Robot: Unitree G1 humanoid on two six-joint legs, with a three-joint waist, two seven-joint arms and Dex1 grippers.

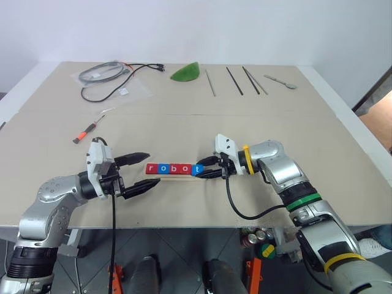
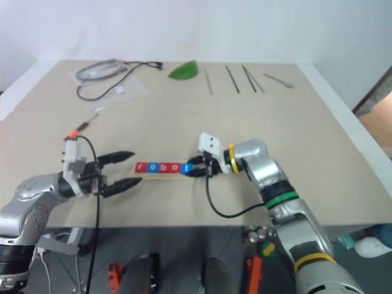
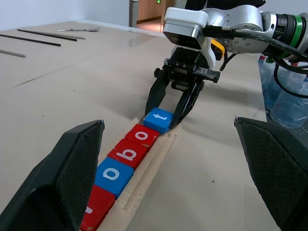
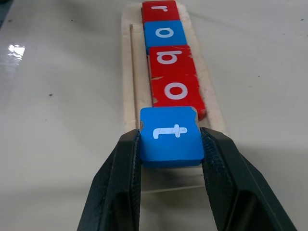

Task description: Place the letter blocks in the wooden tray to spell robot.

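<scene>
At the wooden tray's [image 4: 130, 72] end, right pincer [image 4: 171, 159] grips the blue t block [image 4: 171, 134]; left pincer [image 1: 138, 174] gapes wide open.

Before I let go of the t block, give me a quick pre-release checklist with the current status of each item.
1. Right gripper clamped squarely on the blue t block: ok.
2. Red r, blue o, red b and red o lie in order in the wooden tray: ok.
3. The t block is lined up with the row's end: ok.
4. The t block is seated flat in the tray: cannot tell; it looks slightly raised.
5. Left gripper open and apart from the tray: ok.
</scene>
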